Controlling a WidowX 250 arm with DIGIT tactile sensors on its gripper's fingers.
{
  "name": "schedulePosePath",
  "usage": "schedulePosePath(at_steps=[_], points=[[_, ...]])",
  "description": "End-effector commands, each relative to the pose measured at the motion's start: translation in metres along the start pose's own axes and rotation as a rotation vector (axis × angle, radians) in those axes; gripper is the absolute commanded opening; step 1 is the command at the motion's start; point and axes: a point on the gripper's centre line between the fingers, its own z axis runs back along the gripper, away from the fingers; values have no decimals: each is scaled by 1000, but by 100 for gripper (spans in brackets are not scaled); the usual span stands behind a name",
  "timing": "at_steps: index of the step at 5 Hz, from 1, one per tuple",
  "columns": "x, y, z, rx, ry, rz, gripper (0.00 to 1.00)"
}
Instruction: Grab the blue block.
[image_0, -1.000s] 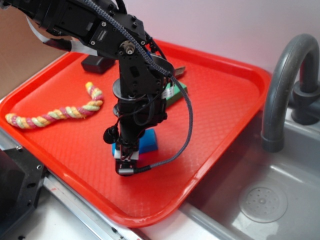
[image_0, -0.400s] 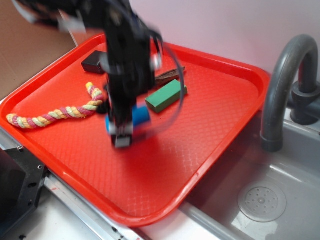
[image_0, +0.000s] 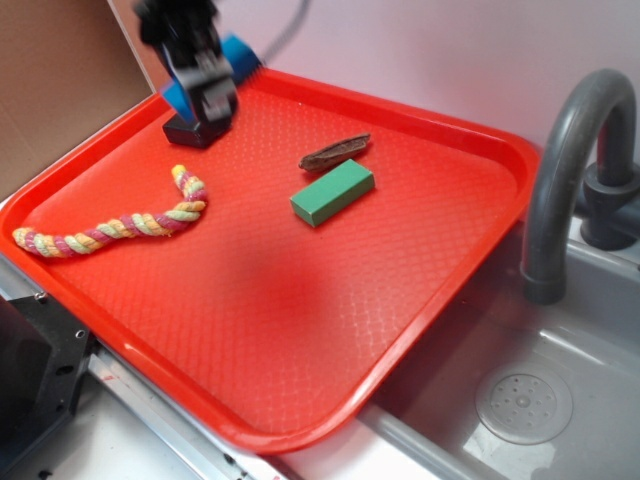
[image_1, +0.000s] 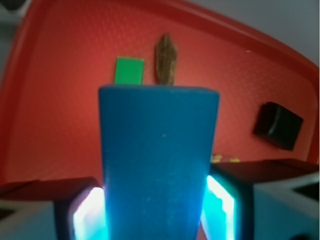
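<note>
You find no writing, label, brand, number or sign to read in either view.

This looks like a toy kitchen set up as a robot test bench. A grey sink basin (image_0: 540, 390) with a round drain (image_0: 525, 403) sits at the right, under a curved grey faucet (image_0: 565, 160). Beside it, 1 red plastic serving tray (image_0: 300, 320) rests on the counter, against a plain pale wall (image_0: 430, 50) with a brown board (image_0: 55, 80) at the left.
</note>
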Motion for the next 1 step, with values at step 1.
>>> schedulePosePath(at_steps=[1], points=[[-13,18,34,-20,-139,96,0]])
